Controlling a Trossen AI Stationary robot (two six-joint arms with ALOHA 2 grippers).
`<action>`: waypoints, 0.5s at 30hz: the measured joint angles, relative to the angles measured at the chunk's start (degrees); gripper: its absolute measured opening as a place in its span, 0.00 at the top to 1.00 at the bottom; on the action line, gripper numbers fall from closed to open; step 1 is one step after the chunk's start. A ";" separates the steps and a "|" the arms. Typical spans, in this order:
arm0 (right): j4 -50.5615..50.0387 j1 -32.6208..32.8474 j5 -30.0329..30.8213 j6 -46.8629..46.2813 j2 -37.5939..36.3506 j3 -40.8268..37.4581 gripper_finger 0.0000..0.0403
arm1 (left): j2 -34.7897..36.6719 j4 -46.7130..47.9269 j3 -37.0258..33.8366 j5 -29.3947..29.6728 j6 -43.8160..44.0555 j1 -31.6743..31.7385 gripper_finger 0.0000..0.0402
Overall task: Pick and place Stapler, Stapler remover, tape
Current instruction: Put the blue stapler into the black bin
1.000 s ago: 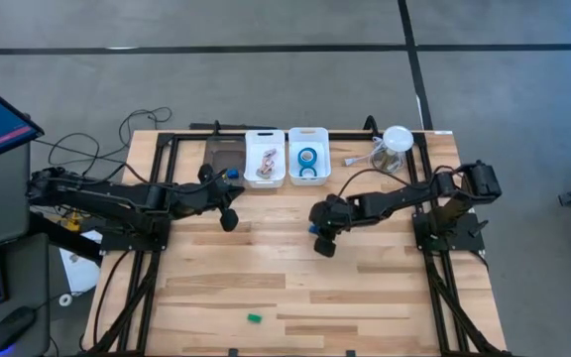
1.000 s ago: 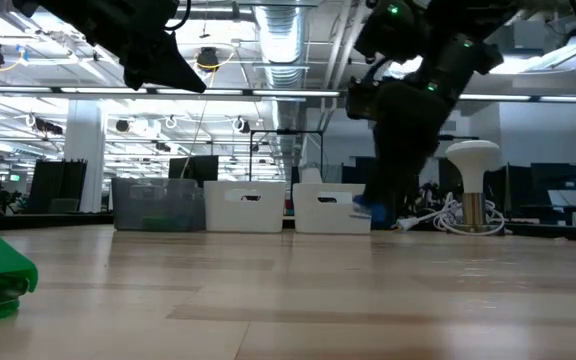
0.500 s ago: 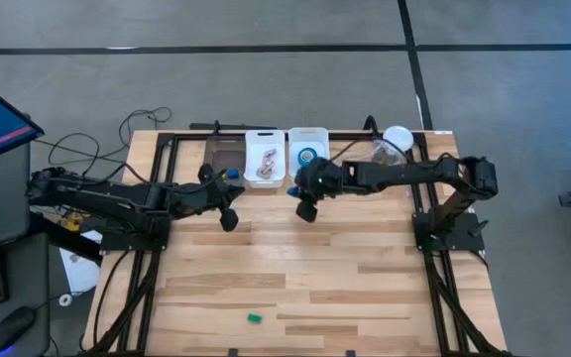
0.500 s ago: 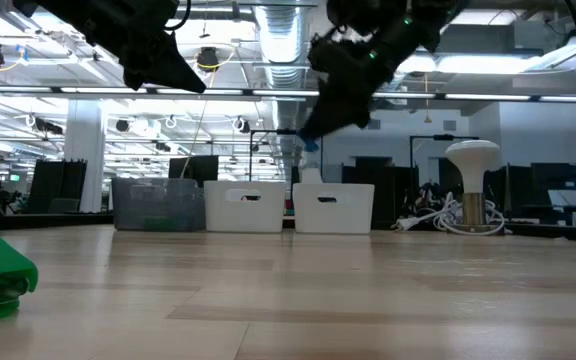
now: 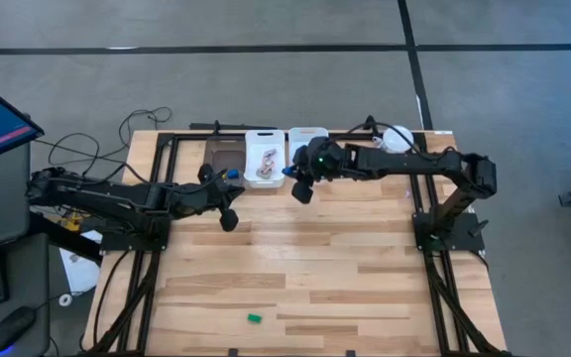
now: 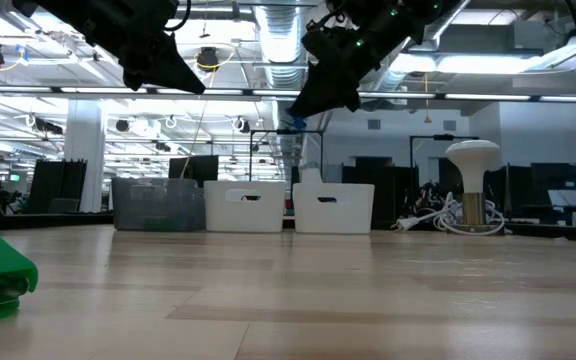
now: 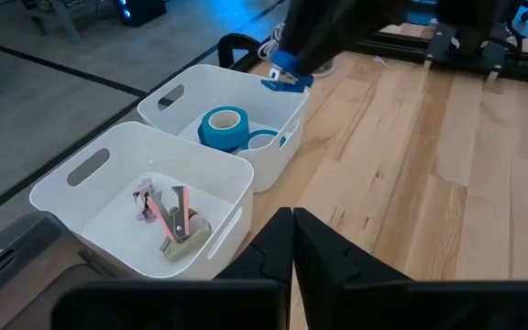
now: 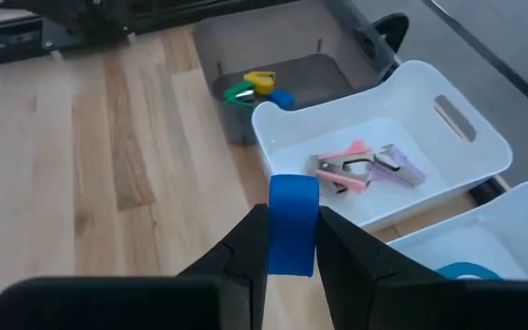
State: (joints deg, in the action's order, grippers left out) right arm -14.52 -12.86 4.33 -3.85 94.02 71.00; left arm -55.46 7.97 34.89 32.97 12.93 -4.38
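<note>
My right gripper [image 8: 292, 222] is shut on a bright-blue stapler and hangs high above the white bins at the table's far edge; the stapler also shows in the left wrist view [image 7: 286, 78]. Below it stand the white tape bin [image 7: 287, 128] with two blue rolls [image 7: 225, 126], the white bin [image 8: 429, 137] with pink and purple staple removers [image 8: 360, 165], and a grey bin [image 8: 246, 55] with small staplers. A green stapler [image 5: 254, 318] lies on the table near its near edge. My left gripper [image 7: 291, 220] is shut and waits left of the white bins [image 5: 228, 216]. My right gripper pinches the blue stapler between its two fingers. The fingers slant down from above. The stapler is lifted clear, high over the bins.
A white-domed object with cables [image 5: 397, 139] stands at the far right corner. Black frame rails [image 5: 147, 268] run along both table sides. The wide wooden middle [image 5: 295, 268] of the table carries only the green stapler.
My right gripper has risen from near the table top right of centre and has swung toward the far edge and the left, carrying the blue stapler lifted clear, until it stands above the white bins. It has stayed shut on the stapler.
</note>
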 joint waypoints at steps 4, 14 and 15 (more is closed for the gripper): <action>0.01 -0.77 -0.02 1.42 0.00 0.00 0.82 | 0.00 0.04 0.00 0.00 0.00 0.00 0.99; 1.07 -3.57 -4.53 1.41 0.02 0.16 0.82 | 0.11 0.18 0.00 8.67 0.94 0.02 0.99; 1.03 -3.81 -4.94 1.41 0.07 0.55 0.82 | 0.52 0.35 0.00 9.14 0.98 0.02 0.99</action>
State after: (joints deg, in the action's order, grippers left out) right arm -13.50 -16.67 -0.61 -2.44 94.08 71.55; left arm -54.95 8.32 34.89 42.11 13.91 -4.36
